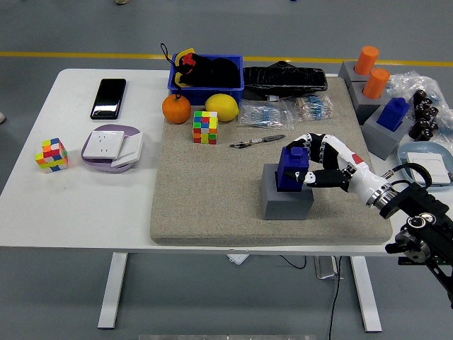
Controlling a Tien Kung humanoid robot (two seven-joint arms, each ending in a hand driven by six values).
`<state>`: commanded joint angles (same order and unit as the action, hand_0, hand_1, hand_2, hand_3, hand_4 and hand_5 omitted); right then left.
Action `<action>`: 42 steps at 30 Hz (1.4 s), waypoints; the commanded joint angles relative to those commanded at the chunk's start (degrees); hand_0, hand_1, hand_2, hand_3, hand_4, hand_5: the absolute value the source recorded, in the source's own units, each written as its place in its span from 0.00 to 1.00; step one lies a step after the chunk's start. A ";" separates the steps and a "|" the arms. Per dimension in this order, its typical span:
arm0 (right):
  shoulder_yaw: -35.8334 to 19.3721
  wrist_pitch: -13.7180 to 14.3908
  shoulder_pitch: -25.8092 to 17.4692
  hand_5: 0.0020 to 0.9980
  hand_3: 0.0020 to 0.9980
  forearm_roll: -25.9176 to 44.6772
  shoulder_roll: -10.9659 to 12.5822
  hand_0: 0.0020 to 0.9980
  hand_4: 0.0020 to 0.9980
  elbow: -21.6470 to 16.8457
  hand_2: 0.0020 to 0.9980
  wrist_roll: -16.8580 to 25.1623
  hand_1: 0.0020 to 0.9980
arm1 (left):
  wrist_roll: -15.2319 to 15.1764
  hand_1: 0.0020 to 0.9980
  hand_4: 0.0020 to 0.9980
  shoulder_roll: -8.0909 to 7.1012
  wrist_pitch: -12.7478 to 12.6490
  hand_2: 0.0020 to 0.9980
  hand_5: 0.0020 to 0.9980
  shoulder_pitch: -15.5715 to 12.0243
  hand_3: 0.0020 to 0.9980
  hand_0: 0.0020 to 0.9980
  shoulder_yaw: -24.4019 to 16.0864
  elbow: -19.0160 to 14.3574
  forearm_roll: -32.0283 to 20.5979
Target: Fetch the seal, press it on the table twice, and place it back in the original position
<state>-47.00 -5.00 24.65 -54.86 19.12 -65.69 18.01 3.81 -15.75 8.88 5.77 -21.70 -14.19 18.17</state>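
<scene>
The blue seal (290,170) stands on its grey block (285,202) on the beige mat, right of centre. My right hand (308,160) reaches in from the right. Its fingers (312,140) curl round the seal's far right side and the thumb presses on its near right side, so the hand is shut on the seal. The seal's bottom still rests on the block. My left arm is out of view.
A pen (257,142), a colour cube (205,127), a lemon (221,107) and an orange (176,109) lie behind on the mat (205,205). Grey blocks with orange seals (376,83) and another blue seal (393,112) stand at the far right. A phone (108,98), a socket (111,146) and a second cube (52,155) lie at the left.
</scene>
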 joint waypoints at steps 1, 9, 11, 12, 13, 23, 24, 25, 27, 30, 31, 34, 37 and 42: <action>0.01 -0.01 0.04 0.00 0.47 -0.01 0.04 0.58 0.79 -0.01 0.49 -0.01 0.49 | 0.01 0.75 0.81 0.00 0.01 0.74 0.47 0.04 0.78 0.79 0.04 0.02 -0.02; -0.08 -0.17 0.08 0.00 0.47 -0.01 0.10 0.58 0.80 0.32 0.49 0.04 0.49 | -0.01 0.75 0.81 -0.04 0.02 0.74 0.47 0.17 0.78 0.80 0.01 -0.02 0.04; -0.04 -0.14 0.07 0.00 0.47 -0.05 0.13 0.58 0.80 0.31 0.49 0.01 0.49 | -0.01 0.75 0.82 -0.03 0.01 0.74 0.47 0.20 0.78 0.79 0.04 0.00 0.02; 0.03 -0.16 0.05 0.00 0.47 -0.03 0.14 0.58 0.80 0.27 0.49 0.01 0.49 | 0.00 0.75 0.82 -0.02 0.01 0.74 0.47 0.17 0.78 0.79 0.07 0.01 -0.03; 0.06 -0.15 0.03 0.00 0.47 -0.01 0.14 0.58 0.80 0.20 0.49 0.00 0.49 | 0.01 0.75 0.82 -0.02 0.02 0.74 0.47 0.14 0.78 0.79 0.08 0.02 -0.05; 0.19 -0.67 -0.11 0.00 0.47 -0.08 0.26 0.58 0.80 -1.03 0.49 -0.33 0.49 | -0.01 0.75 0.82 0.02 0.05 0.74 0.47 0.15 0.78 0.79 -0.03 0.00 0.01; 0.22 -0.69 -0.15 0.00 0.47 -0.08 0.29 0.58 0.80 -1.10 0.49 -0.35 0.49 | -0.01 0.75 0.82 0.04 0.05 0.74 0.47 0.14 0.78 0.79 -0.04 0.00 0.00; 0.27 -0.66 -0.17 0.00 0.47 -0.11 0.34 0.58 0.80 -1.19 0.49 -0.38 0.49 | 0.01 0.75 0.82 0.06 0.05 0.74 0.47 0.13 0.78 0.79 0.02 0.01 -0.06; 0.35 -0.67 -0.13 0.00 0.47 -0.14 0.39 0.58 0.80 -1.21 0.49 -0.29 0.49 | 0.01 0.75 0.82 0.07 0.06 0.74 0.47 0.10 0.78 0.79 0.04 0.02 -0.05; 0.36 -0.62 0.03 0.00 0.47 -0.14 0.39 0.58 0.80 -1.04 0.49 -0.17 0.49 | 0.00 0.75 0.82 0.06 0.06 0.74 0.47 0.17 0.78 0.80 0.10 0.03 -0.09; 0.32 -0.64 0.04 0.00 0.47 -0.15 0.36 0.58 0.80 -0.94 0.49 -0.15 0.49 | -0.01 0.75 0.82 0.02 0.06 0.74 0.47 0.19 0.78 0.80 0.02 0.01 -0.03; 0.31 -0.71 0.07 0.00 0.47 -0.11 0.38 0.58 0.80 -0.76 0.49 -0.11 0.49 | -0.03 0.75 0.82 -0.02 0.06 0.74 0.47 0.24 0.78 0.80 -0.04 0.00 0.04; 0.30 -0.80 0.11 0.00 0.47 -0.03 0.37 0.58 0.80 -0.48 0.49 -0.16 0.49 | -0.02 0.75 0.82 -0.02 0.05 0.74 0.47 0.24 0.78 0.80 -0.03 0.02 0.01; 0.43 -0.94 0.15 0.00 0.50 -0.07 0.25 0.59 0.81 -0.18 0.51 -0.30 0.50 | 0.01 0.75 0.82 0.04 0.05 0.74 0.47 0.16 0.78 0.80 -0.03 0.02 0.00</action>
<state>-46.56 -5.93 24.81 -54.93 19.37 -65.87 17.70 3.82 -15.70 8.93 5.94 -21.74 -14.16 18.17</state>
